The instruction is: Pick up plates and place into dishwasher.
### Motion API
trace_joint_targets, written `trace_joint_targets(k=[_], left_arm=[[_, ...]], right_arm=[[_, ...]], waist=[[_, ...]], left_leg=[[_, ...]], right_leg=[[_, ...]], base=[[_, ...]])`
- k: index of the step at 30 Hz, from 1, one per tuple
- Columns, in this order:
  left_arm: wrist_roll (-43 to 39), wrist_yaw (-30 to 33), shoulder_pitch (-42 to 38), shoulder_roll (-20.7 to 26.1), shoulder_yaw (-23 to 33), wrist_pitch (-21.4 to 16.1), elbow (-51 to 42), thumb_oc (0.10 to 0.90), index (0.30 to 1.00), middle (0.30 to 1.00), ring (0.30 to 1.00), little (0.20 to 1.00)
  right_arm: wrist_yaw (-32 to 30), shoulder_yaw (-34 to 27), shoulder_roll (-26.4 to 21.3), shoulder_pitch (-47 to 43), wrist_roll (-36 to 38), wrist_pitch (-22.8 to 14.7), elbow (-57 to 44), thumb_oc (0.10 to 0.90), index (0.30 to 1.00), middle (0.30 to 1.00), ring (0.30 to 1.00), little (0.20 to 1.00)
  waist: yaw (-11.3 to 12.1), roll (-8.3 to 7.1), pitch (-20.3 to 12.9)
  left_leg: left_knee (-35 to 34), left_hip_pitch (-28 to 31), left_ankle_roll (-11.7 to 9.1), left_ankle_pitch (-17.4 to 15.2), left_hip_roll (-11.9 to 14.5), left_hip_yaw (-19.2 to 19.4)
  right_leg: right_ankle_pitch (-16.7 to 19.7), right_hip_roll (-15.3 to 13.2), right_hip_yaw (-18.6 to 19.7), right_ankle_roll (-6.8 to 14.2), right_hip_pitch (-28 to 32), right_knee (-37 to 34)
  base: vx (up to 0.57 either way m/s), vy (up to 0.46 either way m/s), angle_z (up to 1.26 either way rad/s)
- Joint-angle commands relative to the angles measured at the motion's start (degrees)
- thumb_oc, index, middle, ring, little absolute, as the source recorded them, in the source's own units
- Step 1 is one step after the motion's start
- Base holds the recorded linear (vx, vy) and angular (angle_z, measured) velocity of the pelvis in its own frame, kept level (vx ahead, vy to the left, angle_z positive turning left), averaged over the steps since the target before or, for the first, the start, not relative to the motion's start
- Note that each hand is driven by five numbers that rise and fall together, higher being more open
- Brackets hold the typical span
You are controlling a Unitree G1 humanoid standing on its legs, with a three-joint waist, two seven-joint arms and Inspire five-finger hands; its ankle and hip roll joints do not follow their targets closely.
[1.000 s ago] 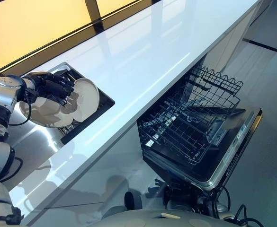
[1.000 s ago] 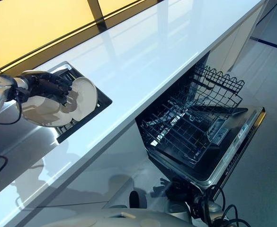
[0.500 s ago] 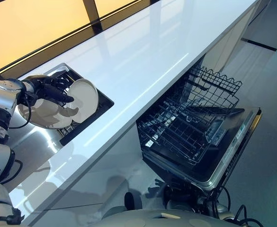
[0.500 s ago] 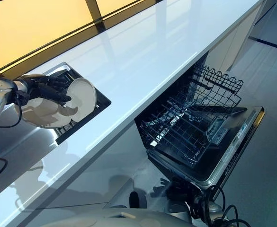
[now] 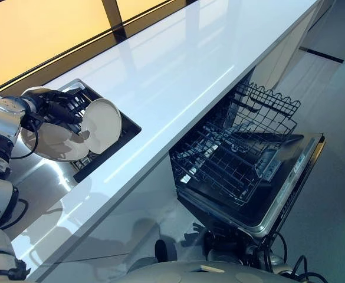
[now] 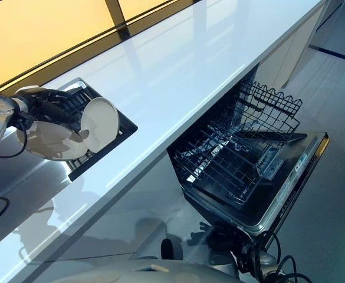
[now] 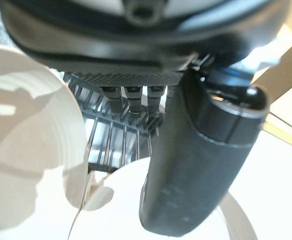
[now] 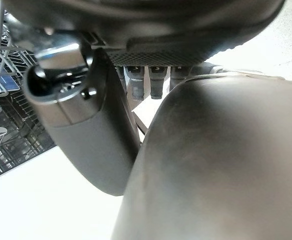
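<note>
left hand (image 5: 57, 109) is at the sink rack (image 5: 110, 138), reaching between two plates: a small plate (image 5: 101, 125) standing nearly upright on its edge, and a larger plate (image 5: 51, 141) lying tilted just beside it.

changes:
- one second ago the dark fingers lay spread over the faces of both plates; half a second ago they narrowed towards the small plate's rim; now they sit higher, behind that rim.
- the small plate stands much as before, face turned towards the counter (image 5: 178, 65). the larger plate has hardly shifted.

hand state: in the left wrist view the thumb (image 7: 195, 165) lies over the small plate's front edge, fingers (image 7: 136, 97) behind it, so i read the hand as open wide around the rim; not yet pinching it.

right hand (image 8: 86, 130): seen in its own wrist view, low by the dishwasher rack (image 8: 6, 90); whether curled or straight, cannot tell.

judgement: plate selected, not yet gripped or lifted. dishwasher (image 5: 243, 171) is open, lower rack pulled out and bare, well apart from the sink. all transfer work remains.
</note>
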Motion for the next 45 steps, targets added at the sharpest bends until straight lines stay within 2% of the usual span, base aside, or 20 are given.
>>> trace_joint_targets(k=[1,24,35,36,37,38,45], left_arm=[[2.32,4.21,-6.8,3.35,6.22,-4.11,3.73,0.8,0.9,0.9,0.9,0.9],[-2.57,5.8,-11.5,0.16,2.02,-3.96,4.9,0.8,0.9,0.9,0.9,0.9],[-4.38,5.6,-14.08,-0.22,0.06,-4.84,5.42,0.8,0.9,0.9,0.9,0.9],[-4.79,5.55,-14.34,-0.27,-0.21,-4.75,5.23,0.72,0.832,0.832,0.832,0.82],[-4.99,5.44,-14.54,-0.23,-0.36,-5.01,5.11,0.487,0.632,0.632,0.632,0.587],[-5.42,5.51,-14.81,-0.25,-0.58,-5.11,5.08,0.1,0.3,0.3,0.3,0.2],[-6.01,5.39,-15.0,0.56,-0.24,-5.02,4.67,0.1,0.3,0.3,0.3,0.2]], right_arm=[[1.43,2.3,-3.45,4.34,-0.94,-0.89,-0.61,0.8,0.9,0.9,0.9,0.9],[1.01,3.92,-4.51,-0.12,2.05,-3.61,-2.53,0.8,0.9,0.9,0.9,0.9],[0.84,4.5,-4.69,-1.67,2.98,-3.97,-2.97,0.8,0.9,0.9,0.9,0.9],[0.78,4.61,-4.66,-1.79,3.08,-3.96,-2.93,0.8,0.9,0.9,0.9,0.9],[0.77,4.6,-4.6,-1.85,3.07,-3.97,-2.84,0.8,0.9,0.9,0.9,0.9],[0.69,4.65,-4.5,-1.93,3.12,-3.88,-2.73,0.8,0.9,0.9,0.9,0.9],[0.72,4.1,-4.16,-1.32,2.44,-3.34,-2.62,0.8,0.9,0.9,0.9,0.9]], waist=[[-1.6,0.61,2.09],[-2.7,-0.97,8.92],[-2.55,-1.45,10.1],[-2.52,-1.44,10.06],[-2.46,-1.42,9.94],[-2.4,-1.39,9.77],[-2.13,-1.12,8.42]], left_leg=[[0.37,-0.15,0.73,-2.67,-2.31,1.6],[0.37,-4.39,0.82,-0.9,-2.03,3.15],[0.37,-5.22,0.68,-0.68,-2.2,3.21],[0.37,-5.19,0.68,-0.71,-2.26,3.16],[0.37,-5.14,0.67,-0.77,-2.32,3.1],[0.37,-5.02,0.64,-0.82,-2.38,3.05],[0.37,-4.16,0.57,-1.13,-2.64,2.72]], right_leg=[[-1.22,-0.14,1.41,3.44,1.36,0.43],[0.9,-0.64,2.49,3.47,-3.92,1.3],[1.39,-0.72,2.05,3.42,-4.76,1.29],[1.42,-0.76,1.96,3.43,-4.72,1.27],[1.43,-0.79,1.84,3.44,-4.66,1.25],[1.43,-0.85,1.66,3.46,-4.53,1.23],[1.2,-0.84,1.04,3.45,-3.57,1.12]], base=[[-0.04,0.021,-0.07],[-0.04,0.015,-0.02],[-0.04,0.003,0.01],[0.0,0.0,0.0],[0.0,0.0,0.0],[0.0,0.0,0.0],[0.0,-0.009,0.02]])
